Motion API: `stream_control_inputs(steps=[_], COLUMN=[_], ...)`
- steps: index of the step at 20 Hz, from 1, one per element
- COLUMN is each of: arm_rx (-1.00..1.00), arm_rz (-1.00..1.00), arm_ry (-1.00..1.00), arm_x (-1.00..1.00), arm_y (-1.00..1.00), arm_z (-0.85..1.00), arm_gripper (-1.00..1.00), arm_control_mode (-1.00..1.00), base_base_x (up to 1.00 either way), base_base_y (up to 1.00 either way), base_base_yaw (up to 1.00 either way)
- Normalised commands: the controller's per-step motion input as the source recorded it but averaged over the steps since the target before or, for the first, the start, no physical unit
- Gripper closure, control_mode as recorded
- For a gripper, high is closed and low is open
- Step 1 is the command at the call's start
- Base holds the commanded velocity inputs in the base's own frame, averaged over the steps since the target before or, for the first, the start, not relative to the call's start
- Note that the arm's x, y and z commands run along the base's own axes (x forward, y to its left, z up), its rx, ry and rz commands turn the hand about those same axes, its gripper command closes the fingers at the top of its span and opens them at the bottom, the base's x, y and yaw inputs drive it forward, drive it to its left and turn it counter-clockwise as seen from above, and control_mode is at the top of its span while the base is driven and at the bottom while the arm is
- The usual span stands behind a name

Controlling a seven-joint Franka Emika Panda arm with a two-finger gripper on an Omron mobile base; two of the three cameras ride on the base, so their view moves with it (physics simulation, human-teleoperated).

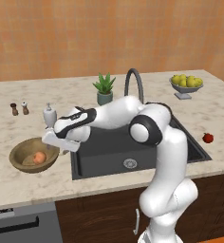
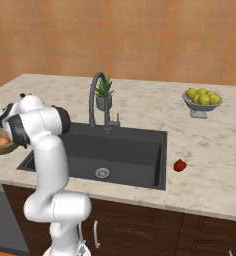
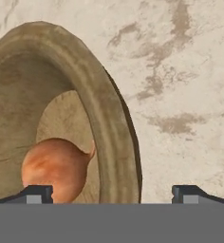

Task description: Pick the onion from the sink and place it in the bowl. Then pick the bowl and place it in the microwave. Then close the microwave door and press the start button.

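Onion (image 1: 39, 157): lying inside the wooden bowl (image 1: 20, 163), on its floor; first placement judged done.
Wooden bowl: on the tabletop (image 1: 19, 187) just left of the sink (image 1: 104, 163), upright.
Hand (image 3: 111, 192): open wide, empty, poised over the bowl's right rim; one fingertip (image 3: 35, 193) inside the bowl above the onion, the other (image 3: 190, 193) outside it.
Reason for pose: straddling the rim, judged a set-up for a rim grasp ahead of the lift toward the microwave.
Sink: empty of produce; drain bare.
Writing, brands, labels: none legible.
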Motion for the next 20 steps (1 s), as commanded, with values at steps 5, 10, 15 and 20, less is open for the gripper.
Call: stream_control_inputs(steps=[5,10,15,20], arm_rx=[0.0,0.0,0.02,0.0], arm_rz=[0.0,-0.01,-0.02,-0.11], arm_ry=[0.03,0.0,-0.06,-0.24], arm_x=[0.02,0.03,-0.07,-0.7], arm_y=[0.16,0.35,0.01,-0.32], arm_z=[-0.18,-0.08,0.06,0.74], arm_gripper=[1.0,1.0,1.0,1.0], arm_control_mode=[-1.0,-1.0,-1.0,-1.0], base_base_x=[0.0,0.0,0.0,0.0], base_base_y=[0.0,0.0,0.0,0.0], base_base_yaw=[0.0,0.0,0.0,0.0])
